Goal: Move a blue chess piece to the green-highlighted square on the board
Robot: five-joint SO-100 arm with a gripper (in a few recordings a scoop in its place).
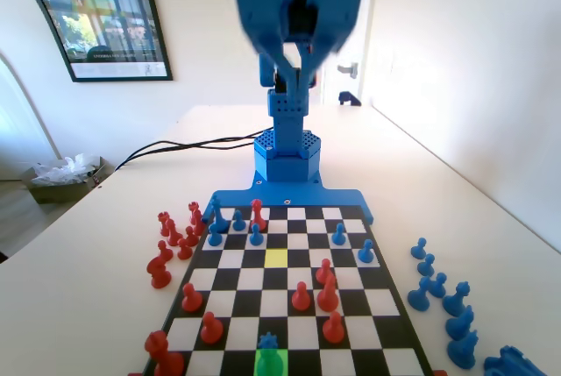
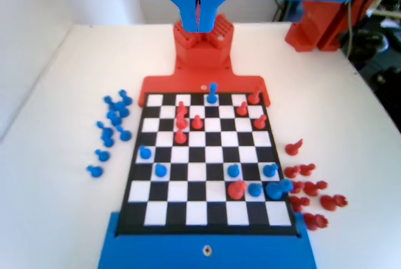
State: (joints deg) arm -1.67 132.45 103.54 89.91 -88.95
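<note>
1. My gripper (image 2: 198, 23) hangs high above the board (image 2: 139, 175), jaws pressed together, nothing between them.
2. The blue chess piece (image 2: 213, 93) stands at the far edge, twelve o'clock in the wrist view.
3. In the fixed view it sits on the green-highlighted square (image 1: 271, 364), six o'clock.

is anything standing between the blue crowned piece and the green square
No. The blue chess piece already stands on the green-highlighted square. The gripper hangs shut high above the board, holding nothing.

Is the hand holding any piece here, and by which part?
Nothing is held: the hand is raised above the board with jaws together, the blue chess piece on the green-highlighted square.
</note>
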